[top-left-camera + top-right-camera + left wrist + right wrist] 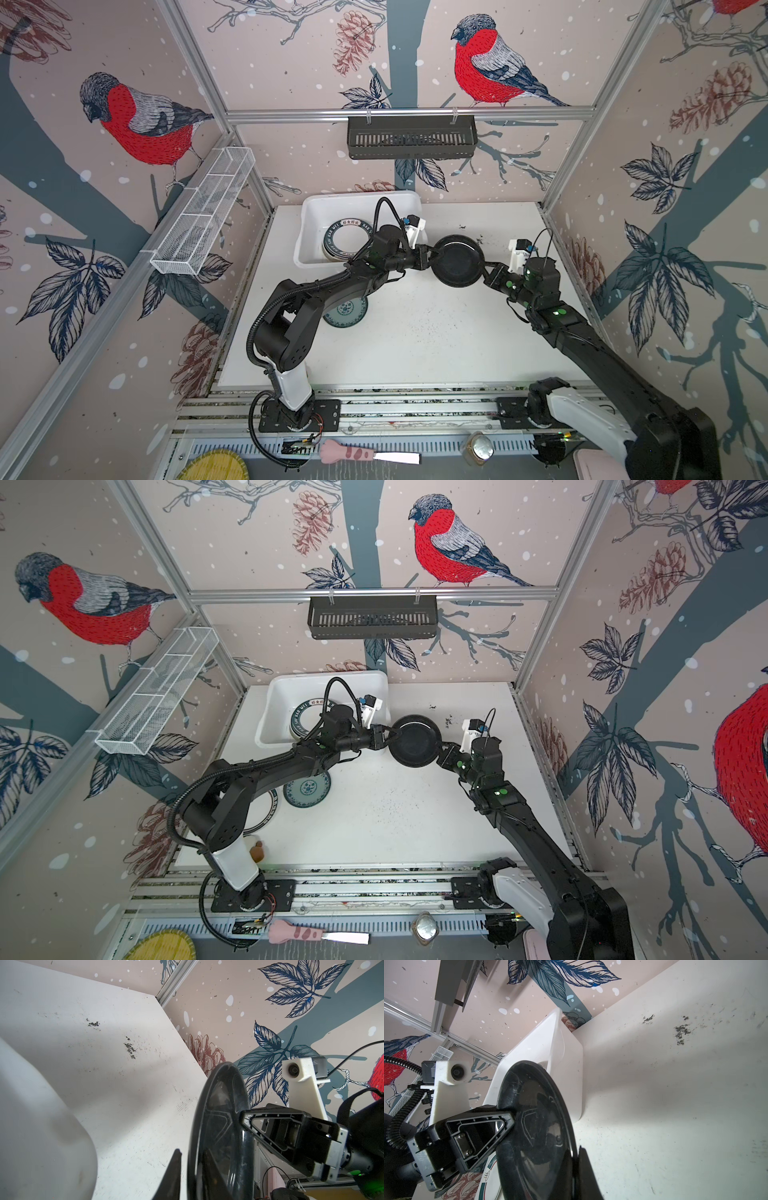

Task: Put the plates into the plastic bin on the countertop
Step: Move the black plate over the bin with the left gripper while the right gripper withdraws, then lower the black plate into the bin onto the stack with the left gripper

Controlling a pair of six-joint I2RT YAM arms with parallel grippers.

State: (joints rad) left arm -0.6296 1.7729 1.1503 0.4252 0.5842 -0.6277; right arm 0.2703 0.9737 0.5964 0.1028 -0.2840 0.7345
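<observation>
**Beside the plastic bin (pixel 316 208), a black plate (pixel 457 262) hangs between two arms**

Just outside the plastic bin, off the wall that faces the right arm, the glossy black plate sits face up and roughly level in both top views. Going by the soft shadow under it, it looks lifted clear of the white, speckled surface (pixel 415 345).

The right end effector (pixel 485 272) is pinching the plate's rim on the side away from the bin. Its jaws are pressed together on the edge, and its own wrist view shows the rim running between them.

The left end effector (pixel 429 253) meets the rim on the side nearest the bin, with its jaws drawn in close on either side of the edge. In the left wrist view a thin sliver of surface shows between one finger (pixel 172 1172) and the plate (pixel 220 1136). I cannot tell whether that end effector is really gripping or only straddling the rim.

Inside the bin, a lettered white plate (pixel 345 245) lies flat on the floor, partly hidden by the left arm. In front of the bin, toward the arm bases, a teal patterned plate (pixel 307 789) rests on the surface. Just beside it, a dark-rimmed plate (pixel 272 808) peeks out from under the left arm.
</observation>
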